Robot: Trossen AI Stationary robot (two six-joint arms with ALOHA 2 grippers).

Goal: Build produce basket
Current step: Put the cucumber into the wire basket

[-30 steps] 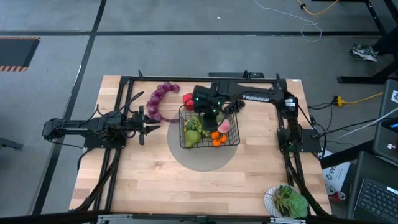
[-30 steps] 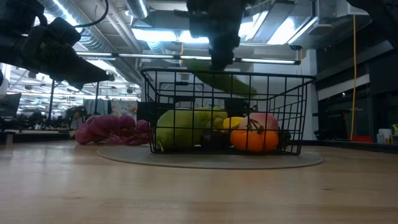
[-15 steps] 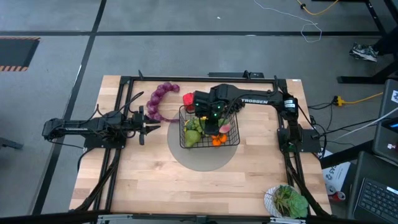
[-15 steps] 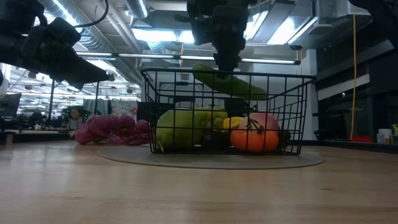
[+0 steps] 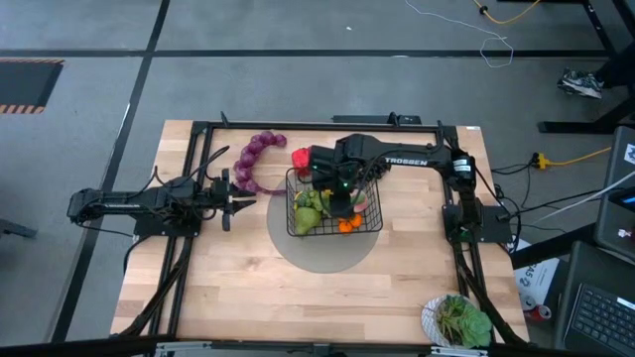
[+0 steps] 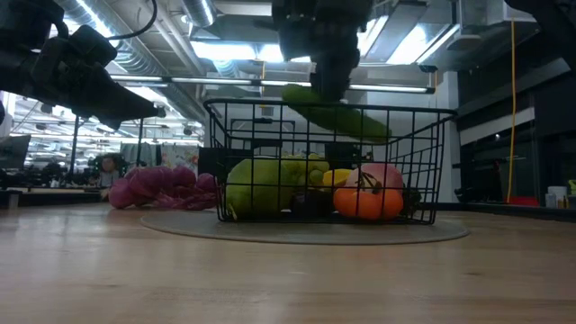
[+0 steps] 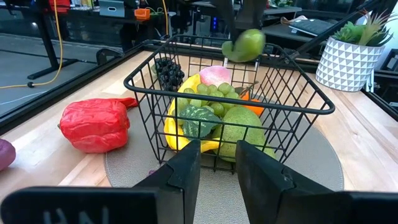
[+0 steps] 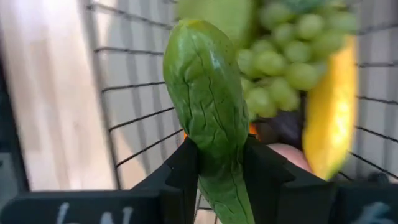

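The black wire basket (image 5: 332,203) sits on a round grey mat (image 5: 317,253) near the middle of the bench (image 5: 248,297). It already holds a pear (image 6: 255,186), green grapes (image 7: 214,96), a banana (image 7: 177,121), dark grapes (image 7: 169,71), a peach (image 6: 382,176) and an orange (image 6: 364,202). Over its open top the right tool (image 8: 221,165) is clamped on a cucumber (image 8: 208,115), which hangs tilted at about rim height in the low view.

The step in hand looks like dropping the cucumber in. To do it well, lower it until its far end rests among the fruit, keep its length inside the rim and clear of the wires, and only then part the fingers; letting go from here risks it bouncing off the pile or lodging across the rim.

A red pepper (image 7: 94,124) lies on the bench just beside the basket, with a string of purple onions beyond it; both are not yet in. The left tool (image 7: 217,162) waits raised, well short of the basket, its fingers a narrow gap apart and holding nothing.
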